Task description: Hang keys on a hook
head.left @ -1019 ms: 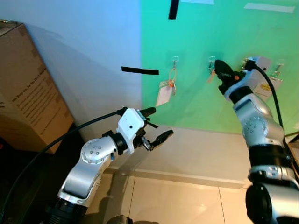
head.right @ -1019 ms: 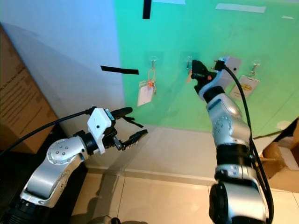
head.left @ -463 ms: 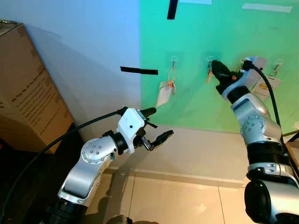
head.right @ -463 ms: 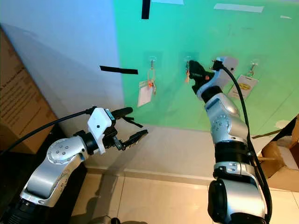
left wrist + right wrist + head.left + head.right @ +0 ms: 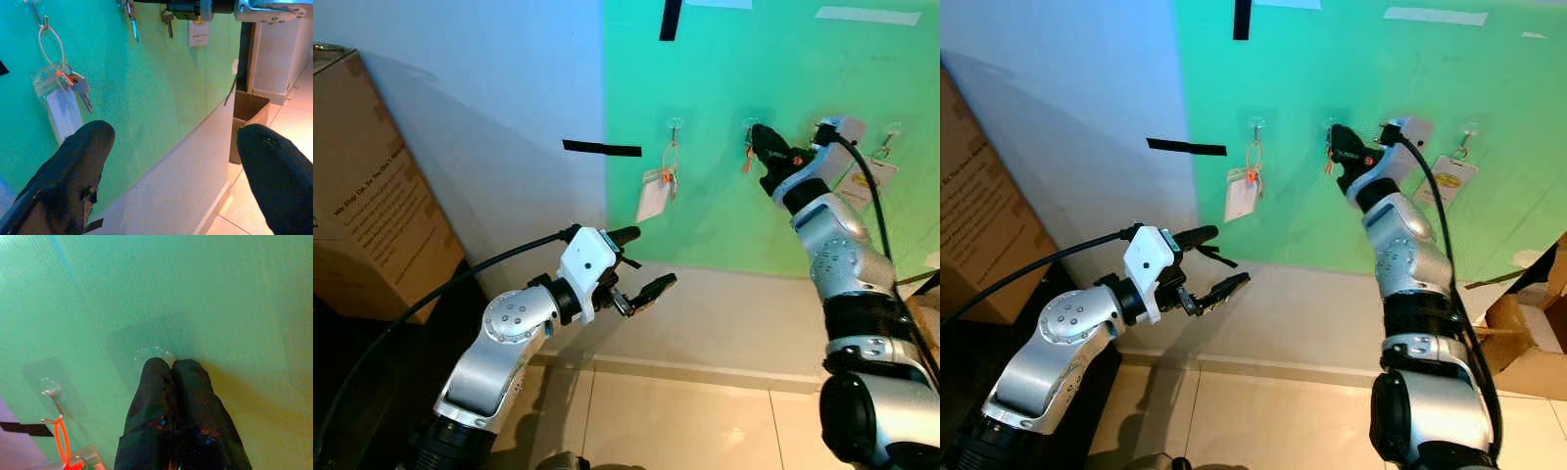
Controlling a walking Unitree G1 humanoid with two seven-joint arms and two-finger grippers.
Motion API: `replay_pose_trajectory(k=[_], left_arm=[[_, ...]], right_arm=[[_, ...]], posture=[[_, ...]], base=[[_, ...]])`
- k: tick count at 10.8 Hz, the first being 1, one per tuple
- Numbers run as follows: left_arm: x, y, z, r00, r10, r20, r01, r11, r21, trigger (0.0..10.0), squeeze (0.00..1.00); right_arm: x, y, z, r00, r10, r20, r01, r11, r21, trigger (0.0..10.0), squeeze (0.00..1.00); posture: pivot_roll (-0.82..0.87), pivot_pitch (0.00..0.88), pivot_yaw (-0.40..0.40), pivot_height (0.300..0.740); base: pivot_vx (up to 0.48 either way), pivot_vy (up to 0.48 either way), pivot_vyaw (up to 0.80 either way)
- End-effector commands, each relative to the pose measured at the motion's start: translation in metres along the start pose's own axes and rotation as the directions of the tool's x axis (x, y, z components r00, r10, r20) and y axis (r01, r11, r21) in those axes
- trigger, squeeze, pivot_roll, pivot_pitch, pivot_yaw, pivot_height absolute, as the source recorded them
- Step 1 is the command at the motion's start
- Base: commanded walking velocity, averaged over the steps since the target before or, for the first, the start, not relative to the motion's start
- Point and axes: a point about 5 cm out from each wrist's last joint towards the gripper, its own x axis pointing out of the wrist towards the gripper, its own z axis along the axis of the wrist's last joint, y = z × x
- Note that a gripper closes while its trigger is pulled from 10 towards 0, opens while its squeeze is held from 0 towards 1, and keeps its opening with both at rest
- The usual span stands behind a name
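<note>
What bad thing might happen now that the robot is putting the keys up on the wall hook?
The right gripper is pressed right at the middle hook, fingers shut beside the keys. Their ring may miss the hook, so the keys could drop to the floor. Pushing harder might also loosen the stuck-on hook from the green wall.

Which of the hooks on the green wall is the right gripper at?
The middle hook: the right gripper touches it, fingers pressed together. The hook on its left holds an orange loop with keys and tag; the one on its right holds a key.

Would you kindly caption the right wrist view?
Right gripper, fingers closed, pressed up to a clear hook on the green wall.
</note>
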Motion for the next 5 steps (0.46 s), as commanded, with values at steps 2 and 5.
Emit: replay_pose_trajectory(k=[2,5], left_arm=[[0.000,0.001,0.006,1.000,-0.004,0.014,0.004,1.000,0.019,10.0,0.00],[0.000,0.001,0.007,1.000,-0.003,0.012,0.003,1.000,0.022,10.0,0.00]], right_arm=[[0.006,0.002,0.002,0.999,-0.040,0.008,0.040,0.999,-0.008,10.0,0.00],[0.004,-0.007,-0.013,0.988,-0.149,-0.049,0.148,0.989,-0.031,10.0,0.00]], posture=[[-0.08,0.000,0.004,0.740],[-0.07,0.000,0.003,0.740]], base=[[0.000,0.000,0.00],[0.000,0.000,0.00]])
